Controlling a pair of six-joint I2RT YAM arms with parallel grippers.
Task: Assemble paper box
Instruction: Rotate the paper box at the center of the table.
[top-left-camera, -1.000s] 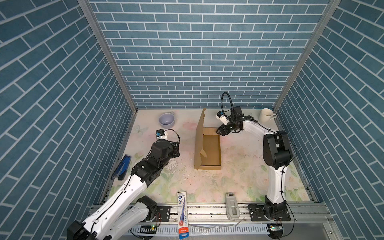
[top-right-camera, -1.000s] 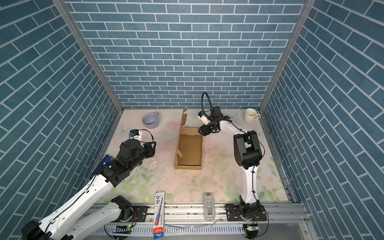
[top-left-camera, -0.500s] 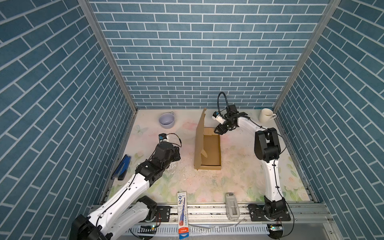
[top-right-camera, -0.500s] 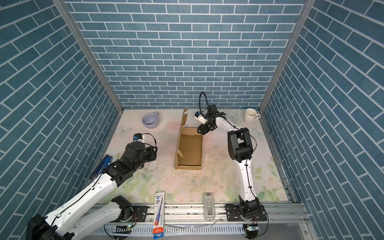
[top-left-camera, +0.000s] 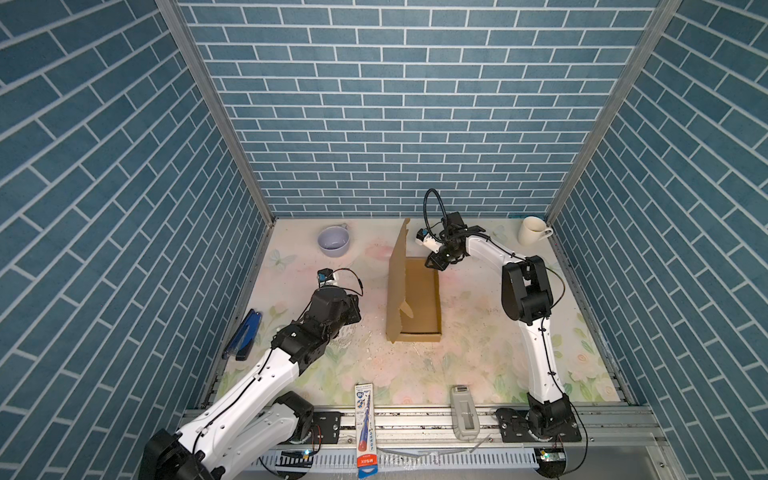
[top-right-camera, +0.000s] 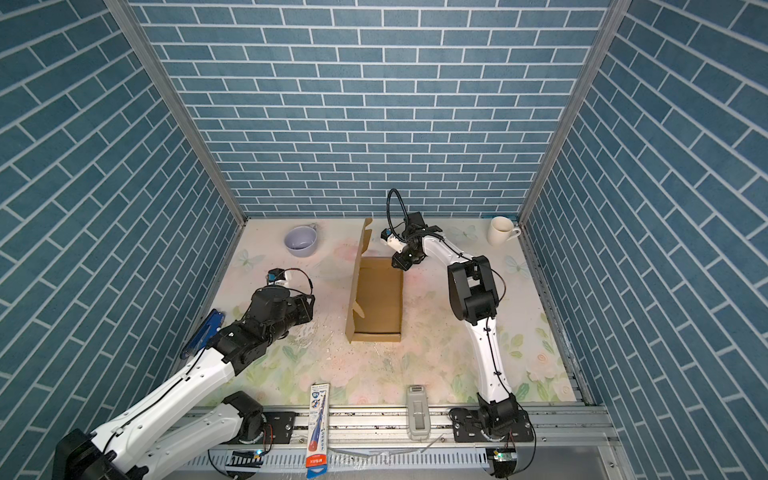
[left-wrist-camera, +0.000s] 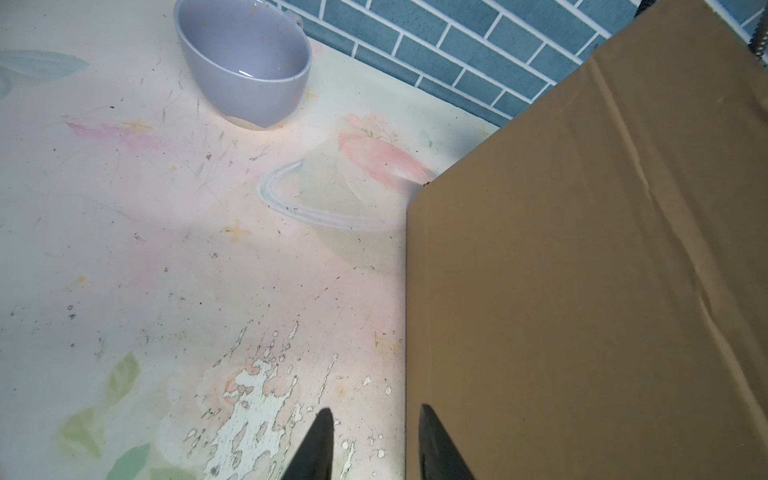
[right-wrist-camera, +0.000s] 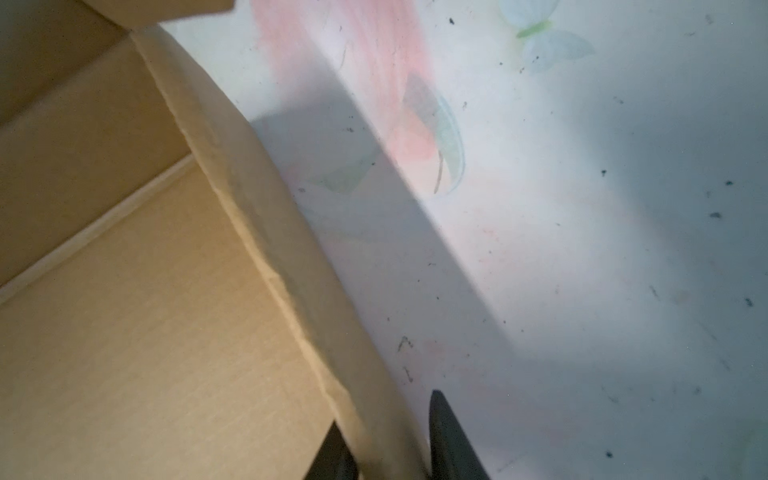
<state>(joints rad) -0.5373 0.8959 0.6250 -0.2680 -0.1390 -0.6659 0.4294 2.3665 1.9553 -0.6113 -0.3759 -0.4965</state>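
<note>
**Box mid-assembly, both top views and wrist views.** The box lay near the middle of the table, between the two arms. It was a shallow brown tray with low walls raised and one long panel standing upright along the side nearer the left arm.

The right gripper was at the tray's far corner, on the side nearer its own arm. In the right wrist view its jaws stood astride the low wall, with one finger inside and the other outside. They appeared pinched on the cardboard.

The left gripper hung low over the bare table, just beside the outer face of the upright panel. Its jaws were part-way apart with nothing between them.

**Handling, as judged.**
- The cardboard looked thin and light.
- It seemed stiff across a flat panel but free to hinge at each crease, and likely to spring back when let go.
- The tray would probably slide if pushed from one side only, and a hard pinch could crush a rim.

**Where to take hold, as judged.** The best holds seemed to be a wall rim close to a corner, to pin the tray, and the panel's free top edge near mid-length, to fold it over as a lid.
</note>
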